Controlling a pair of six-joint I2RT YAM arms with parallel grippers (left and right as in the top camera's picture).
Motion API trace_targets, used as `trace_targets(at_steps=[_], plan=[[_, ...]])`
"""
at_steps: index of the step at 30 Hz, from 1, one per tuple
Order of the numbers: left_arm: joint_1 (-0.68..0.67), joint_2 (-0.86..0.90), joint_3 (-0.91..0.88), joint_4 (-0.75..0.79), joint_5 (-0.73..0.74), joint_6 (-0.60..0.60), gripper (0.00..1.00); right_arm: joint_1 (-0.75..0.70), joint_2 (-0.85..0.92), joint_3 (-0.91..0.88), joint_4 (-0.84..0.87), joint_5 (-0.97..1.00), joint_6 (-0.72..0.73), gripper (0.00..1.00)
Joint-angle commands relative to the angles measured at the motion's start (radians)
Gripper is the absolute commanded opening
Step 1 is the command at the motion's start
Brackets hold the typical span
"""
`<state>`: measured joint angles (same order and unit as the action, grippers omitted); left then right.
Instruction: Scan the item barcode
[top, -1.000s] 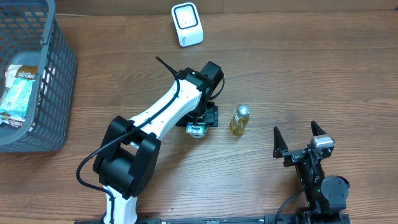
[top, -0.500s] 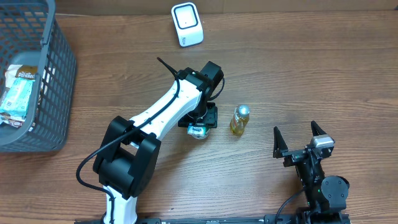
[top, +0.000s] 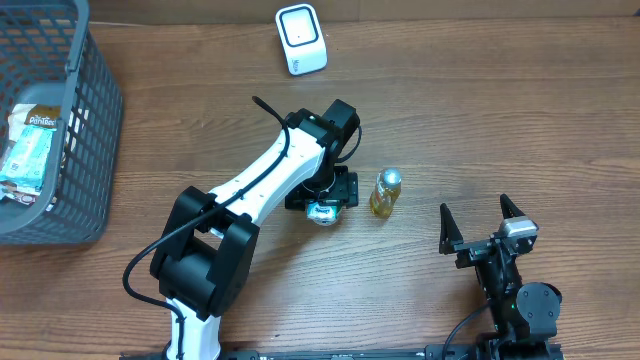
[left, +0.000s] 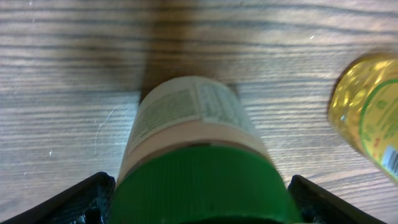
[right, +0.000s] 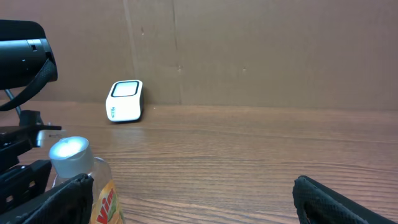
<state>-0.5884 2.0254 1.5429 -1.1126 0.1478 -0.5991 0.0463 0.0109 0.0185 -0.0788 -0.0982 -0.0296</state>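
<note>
A small jar with a green cap and a beige printed label lies on the wooden table, under my left wrist. My left gripper straddles its cap, open, with the fingers wide on both sides. I can make out no barcode on the label. The white scanner stands at the table's far edge, also seen from the right wrist. My right gripper rests open and empty at the near right.
A yellow dish-soap bottle with a silver cap stands just right of the jar, close to my right gripper's left finger. A grey basket holding a packet sits at the far left.
My left gripper's jaws spread a little wider around the jar. The jar stays on the table. The right arm has not moved.
</note>
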Motion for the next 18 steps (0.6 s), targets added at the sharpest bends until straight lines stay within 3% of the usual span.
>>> trace_targets(at_steps=[1,10,18], plan=[[0.011,-0.010,0.074,-0.040,-0.015,0.028,0.91,-0.002,-0.008,-0.011,0.004,-0.001,-0.005,1.00],[0.034,-0.083,0.294,-0.158,-0.047,0.134,0.93,-0.002,-0.008,-0.011,0.004,0.000,-0.005,1.00],[0.068,-0.096,0.328,-0.256,0.013,0.222,1.00,-0.002,-0.008,-0.011,0.004,0.000,-0.005,1.00]])
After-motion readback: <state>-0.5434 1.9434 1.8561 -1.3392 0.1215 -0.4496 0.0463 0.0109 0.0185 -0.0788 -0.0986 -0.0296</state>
